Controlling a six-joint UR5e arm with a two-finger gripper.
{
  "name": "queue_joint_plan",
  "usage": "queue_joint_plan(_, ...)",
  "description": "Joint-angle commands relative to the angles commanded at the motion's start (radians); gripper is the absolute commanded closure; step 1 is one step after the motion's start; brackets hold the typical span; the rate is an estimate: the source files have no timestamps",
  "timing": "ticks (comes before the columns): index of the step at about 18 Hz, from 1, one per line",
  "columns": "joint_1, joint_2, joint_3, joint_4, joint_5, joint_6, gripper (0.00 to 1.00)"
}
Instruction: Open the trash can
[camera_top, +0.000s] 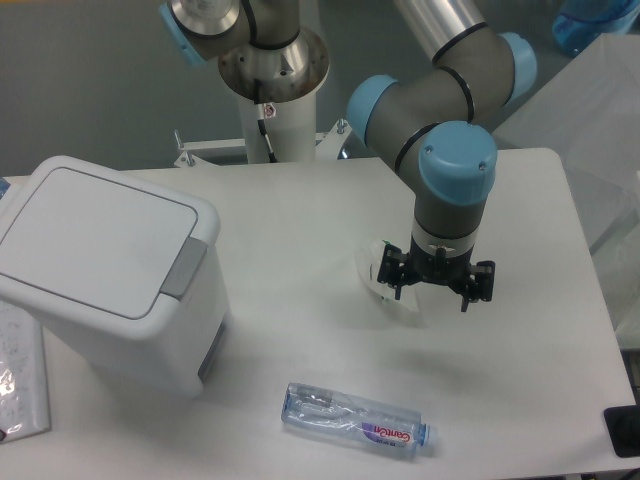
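trash can (100, 270) at left of frame, lid flat and closed — nothing done yet. gripper (436, 290) hangs mid-frame, well apart from grey push tab (180, 268), fingers spread, empty — approach and press both remain.

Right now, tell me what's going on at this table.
A single robot arm is set to open the white trash can, but it has not reached it. The can sits at the left of the table with its lid flat and closed, the grey push tab untouched. The hand hangs over the middle-right of the table, well apart from the can, holding nothing that I can see. A plastic water bottle lies on its side near the front edge.
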Motion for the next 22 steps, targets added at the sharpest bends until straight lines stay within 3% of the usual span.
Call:
queue_joint_plan(7,0.005,0.003,0.002,0.005,-0.008,0.000,0.00)
queue_joint_plan(13,0.009,0.002,-0.077,0.184,-0.064,-0.056,0.00)
queue_joint_plan(19,0.012,0.003,0.043,0.184,-0.172,-0.400,0.00)
queue_joint_plan(22,0.008,0.006,0.081,0.186,-0.210,-0.462,0.00)
